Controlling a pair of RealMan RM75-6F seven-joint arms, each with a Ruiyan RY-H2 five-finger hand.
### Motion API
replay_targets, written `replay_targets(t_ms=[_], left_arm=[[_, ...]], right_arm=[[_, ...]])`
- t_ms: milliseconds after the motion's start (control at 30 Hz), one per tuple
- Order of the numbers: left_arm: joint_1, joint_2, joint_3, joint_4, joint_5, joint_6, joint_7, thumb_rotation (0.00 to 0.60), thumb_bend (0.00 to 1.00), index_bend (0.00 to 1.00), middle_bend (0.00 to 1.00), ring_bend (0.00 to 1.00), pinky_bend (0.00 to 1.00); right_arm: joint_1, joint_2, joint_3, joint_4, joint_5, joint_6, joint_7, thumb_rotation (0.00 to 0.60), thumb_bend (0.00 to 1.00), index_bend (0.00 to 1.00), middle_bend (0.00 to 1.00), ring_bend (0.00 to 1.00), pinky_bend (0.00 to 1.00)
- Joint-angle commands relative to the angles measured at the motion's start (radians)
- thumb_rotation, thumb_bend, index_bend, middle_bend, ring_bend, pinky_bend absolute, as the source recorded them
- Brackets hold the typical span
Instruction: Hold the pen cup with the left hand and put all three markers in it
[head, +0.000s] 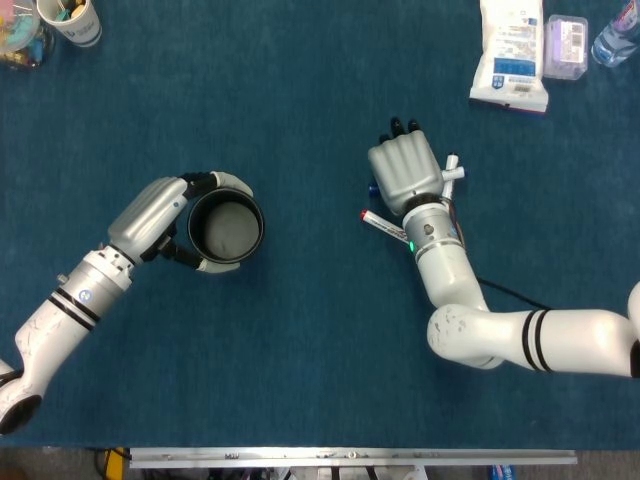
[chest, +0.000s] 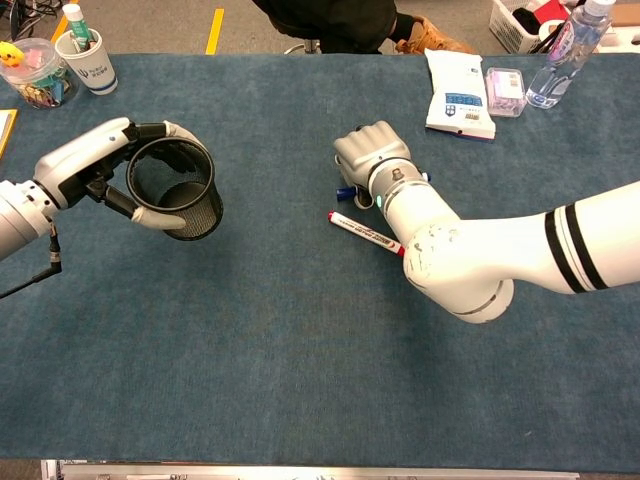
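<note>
My left hand (head: 155, 213) (chest: 88, 158) grips the black mesh pen cup (head: 225, 229) (chest: 176, 190) by its rim, and the cup is about upright with its mouth up. My right hand (head: 404, 170) (chest: 371, 155) is curled down over a blue marker (head: 373, 187) (chest: 345, 194); only the marker's capped end pokes out on the left. A red-capped marker (head: 386, 226) (chest: 366, 233) lies on the cloth just in front of that hand. The white end of another marker (head: 452, 163) shows beside the hand's right edge. The chest view hides the fingers, so the hold itself is not seen.
A white packet (head: 511, 55) (chest: 458, 95), a small clear box (head: 566, 45) and a water bottle (chest: 560, 55) sit at the far right. A paper cup (chest: 85, 55) and a tub of clips (chest: 30, 70) stand at the far left.
</note>
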Motion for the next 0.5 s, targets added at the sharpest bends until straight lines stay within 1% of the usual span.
replay_targets(t_ms=[33,233,500], left_arm=[[0.0,0.001,0.0,0.0,0.0,-0.001,0.001,0.6,0.02,0.32,0.41,0.34,0.29],[0.001,0.003,-0.002,-0.004,-0.004,-0.002,0.007,0.6,0.02,0.32,0.41,0.34,0.29],[-0.003,0.015,-0.009,-0.024,-0.014,-0.011,0.012,0.6,0.02,0.32,0.41,0.34,0.29]], right_arm=[[-0.003,0.006,0.004,-0.008,-0.009,0.0,0.01,0.6,0.34,0.58,0.31,0.11,0.19],[-0.023,0.046,0.013,-0.06,-0.031,-0.001,0.053,0.6,0.35,0.6,0.32,0.11,0.19],[-0.076,0.166,0.049,-0.224,-0.102,0.007,0.185,0.6,0.35,0.61,0.33,0.11,0.19]])
